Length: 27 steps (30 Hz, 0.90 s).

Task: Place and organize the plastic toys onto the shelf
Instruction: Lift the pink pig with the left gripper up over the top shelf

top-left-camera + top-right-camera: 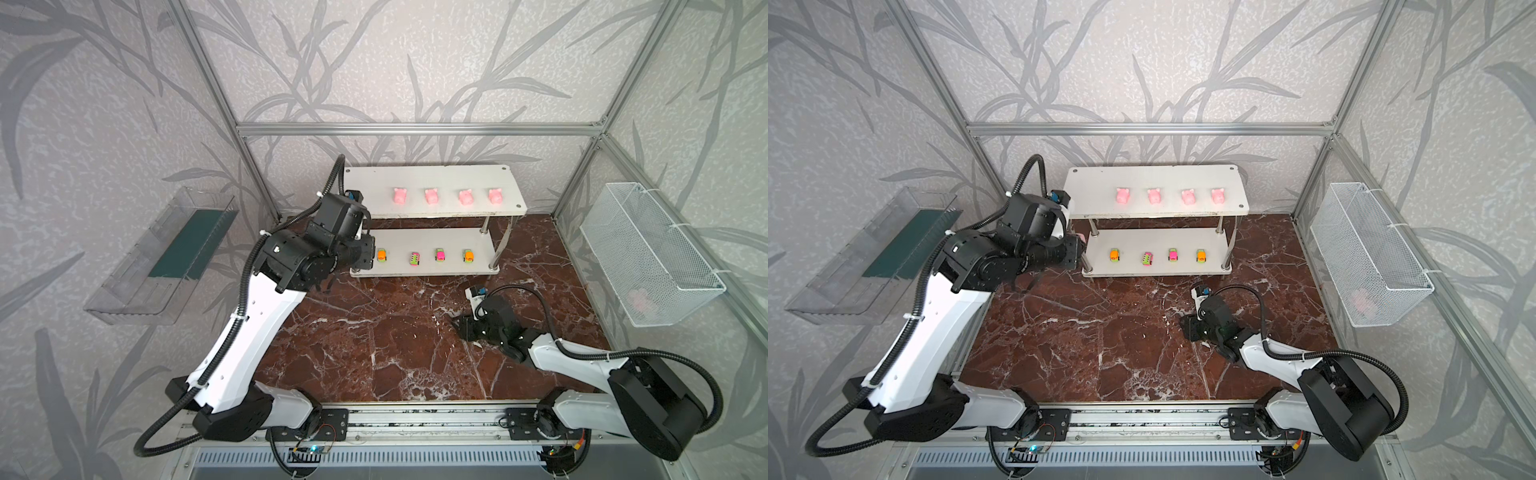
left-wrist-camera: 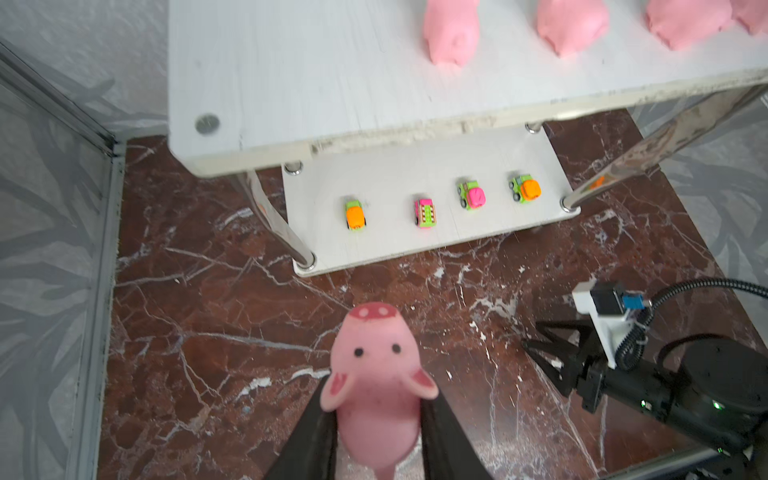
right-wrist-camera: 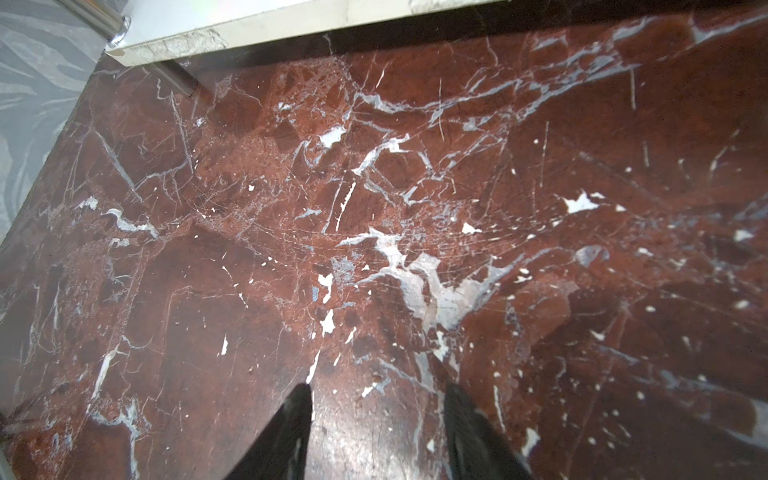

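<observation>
Left end effector (image 2: 376, 401) clamped on pig (image 2: 374, 357), left of shelf (image 2: 291, 83); pig may slip out or clip shelf edge. Right end effector (image 3: 378, 390) apart, empty.

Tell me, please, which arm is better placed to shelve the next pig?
Left: the left fingers hold a pig beside the shelf; the right fingers are open, empty, over the table.

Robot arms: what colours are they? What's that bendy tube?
The left arm and right arm have white shells and black joints. A ribbed black cable hose runs along each, held by white zip ties. The left end effector and right end effector each have two black fingers.
</observation>
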Available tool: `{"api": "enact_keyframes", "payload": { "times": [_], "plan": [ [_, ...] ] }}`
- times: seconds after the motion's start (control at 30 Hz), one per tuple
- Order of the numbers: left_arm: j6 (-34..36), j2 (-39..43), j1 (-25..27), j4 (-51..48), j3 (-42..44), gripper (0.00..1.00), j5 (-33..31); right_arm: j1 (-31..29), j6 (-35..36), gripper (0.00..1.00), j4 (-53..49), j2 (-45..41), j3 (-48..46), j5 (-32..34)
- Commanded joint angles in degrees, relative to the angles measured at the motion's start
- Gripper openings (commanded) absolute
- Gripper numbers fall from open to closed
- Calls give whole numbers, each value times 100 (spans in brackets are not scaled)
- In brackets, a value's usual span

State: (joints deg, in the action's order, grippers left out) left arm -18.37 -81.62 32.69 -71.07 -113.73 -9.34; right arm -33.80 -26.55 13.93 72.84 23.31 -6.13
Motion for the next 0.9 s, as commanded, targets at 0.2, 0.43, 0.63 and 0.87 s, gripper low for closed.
{"api": "enact_keyframes", "payload": {
  "times": [0.2, 0.43, 0.63, 0.87],
  "plan": [
    [739, -1563, -767, -738, -2408, 33, 263, 26, -79, 52, 276, 125, -117, -97],
    [794, -2556, -1087, -773, -3441, 33, 488, 23, -114, 53, 365, 325, -65, -231],
    [875, -2840, -1198, -607, -3515, 32, 451, 31, -96, 52, 277, 422, 16, -222],
    [956, -2961, -1365, -371, -3512, 32, 791, 27, -88, 53, 243, 526, 99, -231]
  ]
}}
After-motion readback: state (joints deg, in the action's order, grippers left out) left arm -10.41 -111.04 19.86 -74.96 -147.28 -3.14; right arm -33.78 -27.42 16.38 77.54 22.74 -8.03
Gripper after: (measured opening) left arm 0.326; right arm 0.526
